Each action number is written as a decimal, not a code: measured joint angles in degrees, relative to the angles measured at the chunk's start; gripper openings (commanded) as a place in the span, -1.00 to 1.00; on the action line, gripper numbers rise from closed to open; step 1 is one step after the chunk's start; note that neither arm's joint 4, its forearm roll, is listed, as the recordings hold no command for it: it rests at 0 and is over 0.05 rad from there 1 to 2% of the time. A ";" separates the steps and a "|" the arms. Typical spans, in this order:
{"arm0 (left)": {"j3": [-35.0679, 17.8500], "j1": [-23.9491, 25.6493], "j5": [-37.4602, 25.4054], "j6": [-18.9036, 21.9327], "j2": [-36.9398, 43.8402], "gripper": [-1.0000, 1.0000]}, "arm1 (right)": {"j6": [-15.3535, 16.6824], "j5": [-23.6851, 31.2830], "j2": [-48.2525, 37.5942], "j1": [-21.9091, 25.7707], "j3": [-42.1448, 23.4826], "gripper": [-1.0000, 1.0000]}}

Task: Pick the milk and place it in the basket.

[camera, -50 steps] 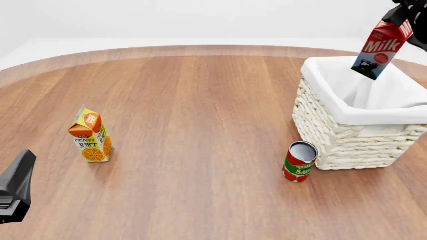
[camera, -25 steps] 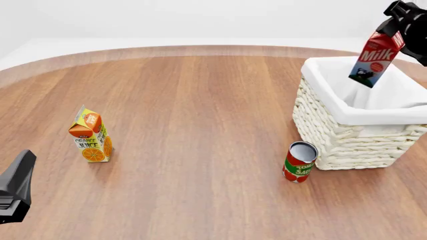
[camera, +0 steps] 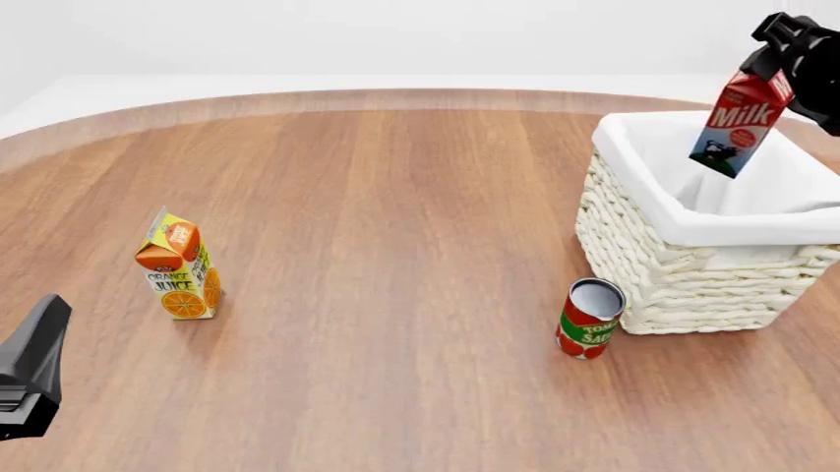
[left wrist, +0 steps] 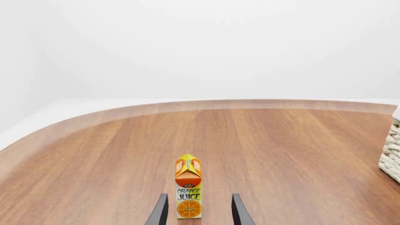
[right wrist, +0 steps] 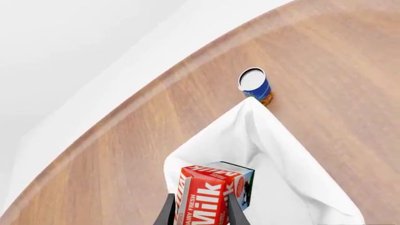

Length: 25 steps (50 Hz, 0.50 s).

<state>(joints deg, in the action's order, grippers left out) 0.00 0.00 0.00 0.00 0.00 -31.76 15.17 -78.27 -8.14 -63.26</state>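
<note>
The milk (camera: 739, 120), a carton with a red top and a blue-white base, hangs tilted in the air above the white wicker basket (camera: 663, 280). Its lower end is over the cloth lining (camera: 774, 192). My right gripper (camera: 774, 61) is shut on the carton's top. In the right wrist view the milk (right wrist: 209, 197) sits between the right gripper's (right wrist: 200, 213) fingers, with the lining (right wrist: 269, 150) below it. My left gripper (camera: 30, 379) is low at the near left, open and empty. In the left wrist view its (left wrist: 197, 215) fingers are apart.
An orange juice carton (camera: 176, 265) stands on the left of the wooden table, ahead of my left gripper (left wrist: 188, 192). A red tomato can (camera: 589, 318) stands against the basket's near left corner. A can (right wrist: 255, 85) shows past a basket corner in the right wrist view.
My right gripper has lowered the milk a little toward the basket, still held in the air. The left arm has not moved.
</note>
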 measured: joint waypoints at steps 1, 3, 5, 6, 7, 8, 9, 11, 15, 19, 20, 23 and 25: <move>0.00 0.00 0.00 0.00 0.00 1.00 | 0.03 -0.01 0.01 -0.07 0.04 -1.00; 0.00 0.00 0.00 0.00 0.00 1.00 | 0.10 -0.01 0.04 -0.18 0.14 -1.00; 0.00 0.00 0.00 0.00 0.00 1.00 | 0.17 -0.02 0.07 -0.27 0.23 -1.00; 0.00 0.00 0.00 0.00 0.00 1.00 | 0.20 -0.03 0.08 -0.31 0.28 -1.00; 0.00 0.00 0.00 0.00 0.00 1.00 | 0.23 -0.05 0.09 -0.34 0.34 -1.00; 0.00 0.00 0.00 0.00 0.00 1.00 | 0.26 -0.07 0.11 -0.38 0.41 -1.00; 0.00 0.00 0.00 0.00 0.00 1.00 | 0.28 -0.09 0.12 -0.41 0.48 -1.00; 0.00 0.00 0.00 0.00 0.00 1.00 | 0.33 -0.16 0.10 -0.47 0.61 -1.00; 0.00 0.00 0.00 0.00 0.00 1.00 | 0.37 -0.38 -0.02 -0.55 0.90 -1.00; 0.00 0.00 0.00 0.00 0.00 1.00 | 0.35 -0.66 -0.18 -0.55 1.21 -1.00; 0.00 0.00 0.00 0.00 0.00 1.00 | 0.34 -0.74 -0.23 -0.56 1.28 -1.00; 0.00 0.00 0.00 0.00 0.00 1.00 | 0.33 -0.97 -0.42 -0.58 1.47 -1.00; 0.00 0.00 0.00 0.00 0.00 1.00 | 0.32 -1.12 -0.55 -0.60 1.58 -1.00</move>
<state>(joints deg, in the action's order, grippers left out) 0.00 0.00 0.00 0.00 0.00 -31.44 14.04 -78.82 -8.74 -61.69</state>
